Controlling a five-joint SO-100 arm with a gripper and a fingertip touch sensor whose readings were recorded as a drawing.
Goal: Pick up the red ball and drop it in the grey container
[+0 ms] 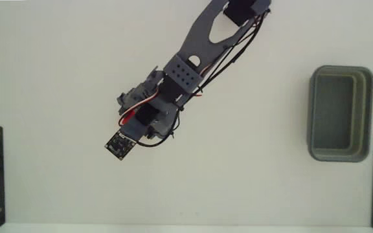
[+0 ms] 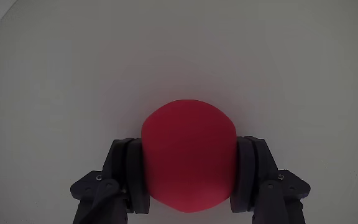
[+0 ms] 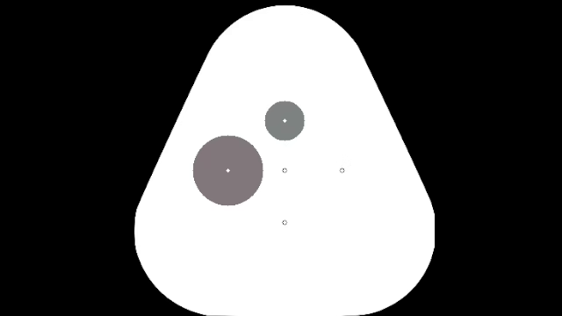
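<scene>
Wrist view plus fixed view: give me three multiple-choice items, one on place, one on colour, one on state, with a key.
1. In the fixed view, where is the grey-green rectangular tub?
A. right edge
B. left edge
C. under the arm

2. What colour is the smooth matte ball?
A. blue
B. red
C. yellow

3. In what state is the tool?
A. open, empty
B. shut, empty
C. shut on the ball

Key: 1 A, the tub sits by the right edge, apart from the arm. 2 B, the wrist view shows bright red. 3 C, both dark fingers press the ball's sides.
</scene>
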